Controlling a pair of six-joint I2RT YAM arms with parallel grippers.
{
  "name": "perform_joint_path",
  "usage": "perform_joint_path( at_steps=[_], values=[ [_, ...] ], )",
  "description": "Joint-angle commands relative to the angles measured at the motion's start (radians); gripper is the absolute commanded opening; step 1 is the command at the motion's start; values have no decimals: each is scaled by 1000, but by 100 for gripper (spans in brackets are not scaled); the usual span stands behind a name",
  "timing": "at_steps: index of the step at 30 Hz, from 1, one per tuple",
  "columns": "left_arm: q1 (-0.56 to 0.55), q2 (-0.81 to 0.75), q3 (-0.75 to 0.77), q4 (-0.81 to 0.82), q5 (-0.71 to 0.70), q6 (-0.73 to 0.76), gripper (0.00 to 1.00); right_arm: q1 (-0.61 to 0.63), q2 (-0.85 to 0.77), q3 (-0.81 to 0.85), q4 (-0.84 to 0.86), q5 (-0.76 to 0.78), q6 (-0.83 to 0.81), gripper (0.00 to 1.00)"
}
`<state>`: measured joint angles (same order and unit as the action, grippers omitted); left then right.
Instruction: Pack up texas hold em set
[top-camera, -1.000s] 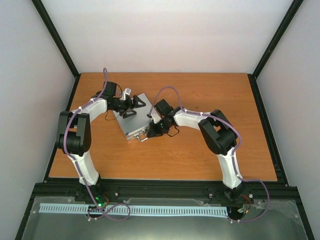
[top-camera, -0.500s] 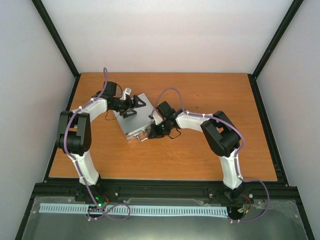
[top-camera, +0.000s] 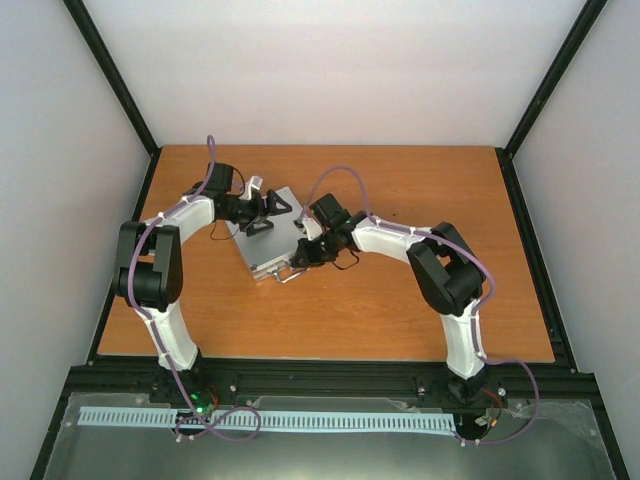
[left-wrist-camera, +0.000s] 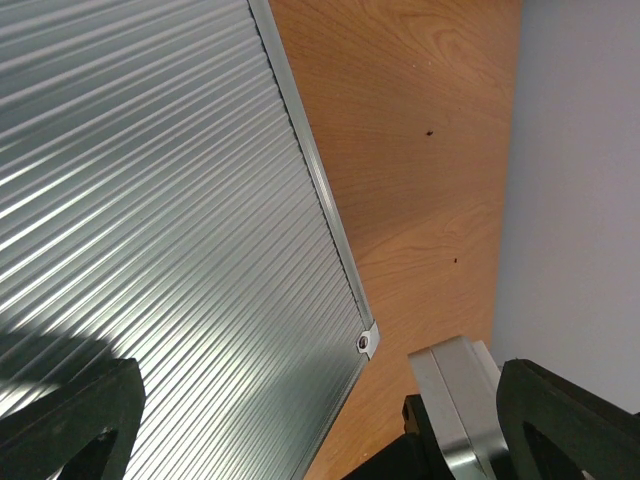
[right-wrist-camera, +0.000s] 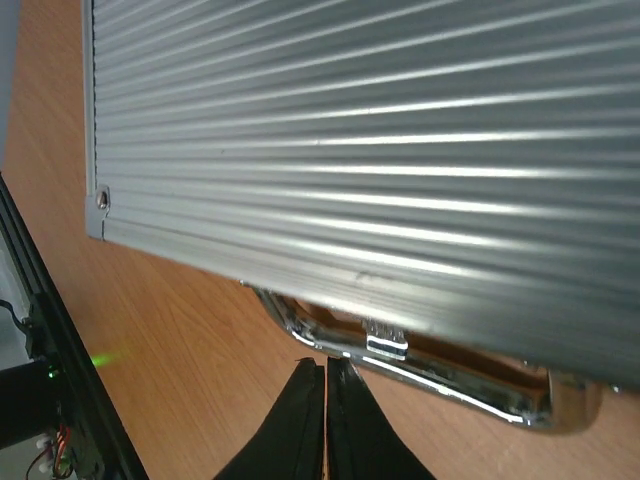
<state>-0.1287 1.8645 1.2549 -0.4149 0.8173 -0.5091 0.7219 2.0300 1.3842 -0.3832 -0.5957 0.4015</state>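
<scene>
The texas hold em set shows only as its ribbed silver case (top-camera: 266, 243), lying closed on the wooden table; its contents are hidden. My left gripper (top-camera: 268, 212) hovers over the lid's far part, open, with its dark fingers (left-wrist-camera: 70, 420) spread wide above the ribbed lid (left-wrist-camera: 150, 200). My right gripper (top-camera: 298, 262) is shut with nothing in it. Its tips (right-wrist-camera: 326, 365) sit just in front of the chrome handle (right-wrist-camera: 430, 375) at the case's near edge, below the lid (right-wrist-camera: 350, 130) and close to a small latch (right-wrist-camera: 387, 340).
The table (top-camera: 400, 310) is bare wood around the case. White walls and black frame posts (top-camera: 525, 210) bound it on three sides. The black rail (right-wrist-camera: 40, 330) of the table edge shows at the left of the right wrist view.
My right arm has shifted slightly, its elbow swinging out to the right and its shut tips nudging along the case's handle side. The case and left arm have stayed put.
</scene>
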Motion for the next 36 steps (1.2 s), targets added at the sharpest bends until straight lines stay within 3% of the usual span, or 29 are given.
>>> perform_joint_path(
  at_steps=[1,9,21,25,34,36],
  values=[
    [-3,57,-20,-62,-57,21,100,8,60,47,19,-10,-12,3],
    [-3,65,-17,-62,-57,21,100,8,128,81,26,-23,6,3],
    [-3,68,-20,-62,-52,23,100,14,180,9,102,294,122,3],
    [-3,68,-20,-62,-50,23,100,14,190,-4,119,327,132,3],
    [-3,61,15,-98,-54,29,100,22,6,6,-17,359,37,3],
    [-4,54,36,-119,-67,39,100,25,-51,16,-71,383,5,9]
  ],
)
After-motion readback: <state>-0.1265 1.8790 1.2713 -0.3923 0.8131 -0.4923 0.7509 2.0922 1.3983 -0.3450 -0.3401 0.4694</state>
